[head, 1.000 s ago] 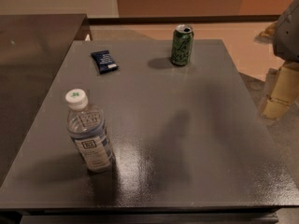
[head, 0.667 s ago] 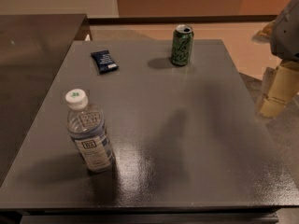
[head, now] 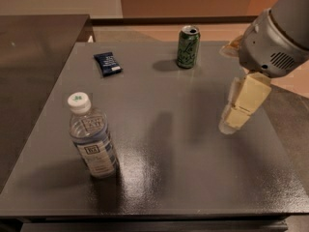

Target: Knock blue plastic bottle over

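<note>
The dark grey table carries three things, and the gripper hangs over its right side, well apart from all of them; it is open, and nothing shows in its hold. The blue plastic bottle stands upright and capped near the front left corner, with only bare tabletop between it and the gripper. The green can stands upright at the far edge, its contents unseen, and the small dark-blue packet lies flat at the far left.

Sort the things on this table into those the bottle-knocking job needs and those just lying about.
For the job: blue plastic bottle, upright, near left; gripper, over the right side, apart from it.
Lying about: green can, far edge; dark-blue packet, far left.
</note>
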Robot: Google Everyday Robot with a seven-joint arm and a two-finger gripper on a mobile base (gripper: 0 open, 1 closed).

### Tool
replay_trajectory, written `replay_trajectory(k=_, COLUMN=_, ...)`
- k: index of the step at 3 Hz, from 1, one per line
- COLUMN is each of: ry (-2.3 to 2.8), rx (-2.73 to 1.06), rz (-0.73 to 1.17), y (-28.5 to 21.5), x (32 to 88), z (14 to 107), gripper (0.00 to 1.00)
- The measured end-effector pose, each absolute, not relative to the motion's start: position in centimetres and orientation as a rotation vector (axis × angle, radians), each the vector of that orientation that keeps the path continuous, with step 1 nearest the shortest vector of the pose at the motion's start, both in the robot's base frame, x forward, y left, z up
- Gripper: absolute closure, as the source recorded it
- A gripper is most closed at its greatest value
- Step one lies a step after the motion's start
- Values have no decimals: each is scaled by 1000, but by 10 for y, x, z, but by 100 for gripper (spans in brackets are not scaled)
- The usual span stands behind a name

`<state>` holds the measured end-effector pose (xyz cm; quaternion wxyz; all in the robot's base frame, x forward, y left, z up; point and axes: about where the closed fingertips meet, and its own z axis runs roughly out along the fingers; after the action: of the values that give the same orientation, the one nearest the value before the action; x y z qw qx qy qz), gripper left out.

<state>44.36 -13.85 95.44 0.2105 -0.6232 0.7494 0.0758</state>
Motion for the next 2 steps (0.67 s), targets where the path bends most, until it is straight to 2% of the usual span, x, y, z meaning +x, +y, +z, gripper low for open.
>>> replay_trajectory(k=2, ry=1810, rx=-1797, rz=431, y=-46, x=424, z=942, gripper=0)
